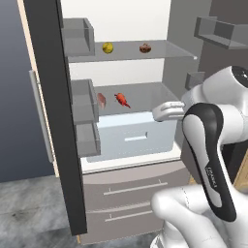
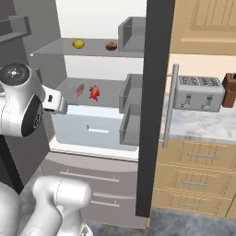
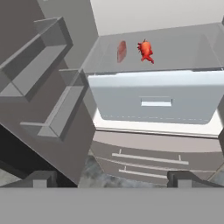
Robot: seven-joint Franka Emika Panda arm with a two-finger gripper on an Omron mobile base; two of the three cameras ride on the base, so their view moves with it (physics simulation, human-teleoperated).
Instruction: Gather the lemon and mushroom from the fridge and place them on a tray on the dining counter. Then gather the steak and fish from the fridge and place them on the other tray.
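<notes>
The fridge [image 1: 130, 190] stands open in front of me. On its upper shelf lie the lemon [image 1: 107, 47] [image 2: 78, 44] and, to its right, the brown mushroom [image 1: 145, 48] [image 2: 111, 46]. The shelf below carries the pink steak [image 1: 101, 100] [image 2: 79, 90] [image 3: 121, 51] with the red fish [image 1: 122, 100] [image 2: 94, 92] [image 3: 145, 50] just right of it. My gripper [image 1: 166, 111] [image 2: 55, 102] [image 3: 113, 179] hovers open and empty in front of the lower shelf, short of the food. Its fingertips [image 3: 41, 178] stand wide apart.
Beneath the lower shelf is a pale crisper drawer [image 1: 133, 135] [image 3: 156, 98]. Grey door bins [image 1: 83, 104] [image 2: 131, 106] line both open doors. Right of the fridge, a marble worktop [image 2: 203, 124] over wood cabinets holds a toaster [image 2: 198, 93].
</notes>
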